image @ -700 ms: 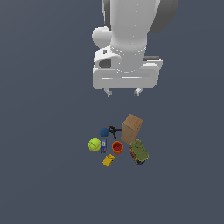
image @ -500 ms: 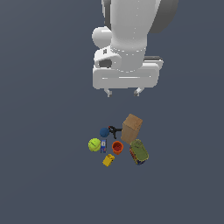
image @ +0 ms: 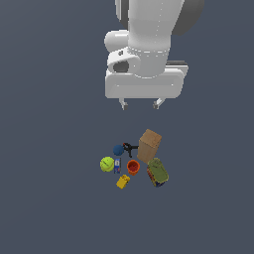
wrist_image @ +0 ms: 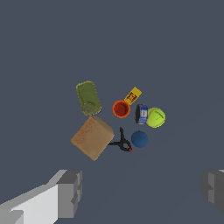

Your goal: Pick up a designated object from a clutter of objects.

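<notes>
Brown box [image: 149, 146] upright in the clutter, touching black clamp [image: 130, 148], just beside green can [image: 157, 171]; gripper [image: 141, 104] high above, spread wide, empty; risks clipping can or clamp, tipping box on descent

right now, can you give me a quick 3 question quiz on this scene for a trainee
1. True or false: the claw is shut on the brown box.
2. Which thing lies between the yellow-green ball and the orange cup? A) black clamp B) small blue can C) yellow block
3. Fill in: the largest thing in the clutter is the ____.

Key
1. False: it hangs open above the clutter, holding nothing.
2. B, the small blue can.
3. Brown box.
</notes>
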You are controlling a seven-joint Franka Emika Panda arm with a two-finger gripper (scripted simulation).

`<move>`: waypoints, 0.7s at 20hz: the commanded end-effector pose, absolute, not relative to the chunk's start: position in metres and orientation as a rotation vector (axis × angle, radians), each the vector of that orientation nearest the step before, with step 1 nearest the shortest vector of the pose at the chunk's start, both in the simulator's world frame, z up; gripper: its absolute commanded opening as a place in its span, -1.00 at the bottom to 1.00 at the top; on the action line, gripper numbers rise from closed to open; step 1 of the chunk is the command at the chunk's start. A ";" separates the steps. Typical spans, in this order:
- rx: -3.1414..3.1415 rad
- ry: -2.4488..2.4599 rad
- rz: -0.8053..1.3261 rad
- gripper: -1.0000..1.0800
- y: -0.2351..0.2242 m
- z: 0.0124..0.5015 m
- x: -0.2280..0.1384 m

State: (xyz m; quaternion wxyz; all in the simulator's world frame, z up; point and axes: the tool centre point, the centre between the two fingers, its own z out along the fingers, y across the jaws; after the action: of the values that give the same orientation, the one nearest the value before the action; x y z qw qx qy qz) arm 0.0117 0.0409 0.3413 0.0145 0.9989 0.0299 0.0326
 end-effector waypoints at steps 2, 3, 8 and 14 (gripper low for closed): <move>3.110 0.085 0.099 0.92 0.041 0.340 0.012; 3.111 0.078 0.099 0.92 0.042 0.339 0.012; 3.115 0.020 0.095 0.92 0.045 0.331 0.013; 3.120 -0.110 0.084 0.92 0.052 0.312 0.015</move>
State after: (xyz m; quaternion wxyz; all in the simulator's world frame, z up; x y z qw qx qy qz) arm 0.0148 0.0503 0.3175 0.0103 0.9993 -0.0235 0.0281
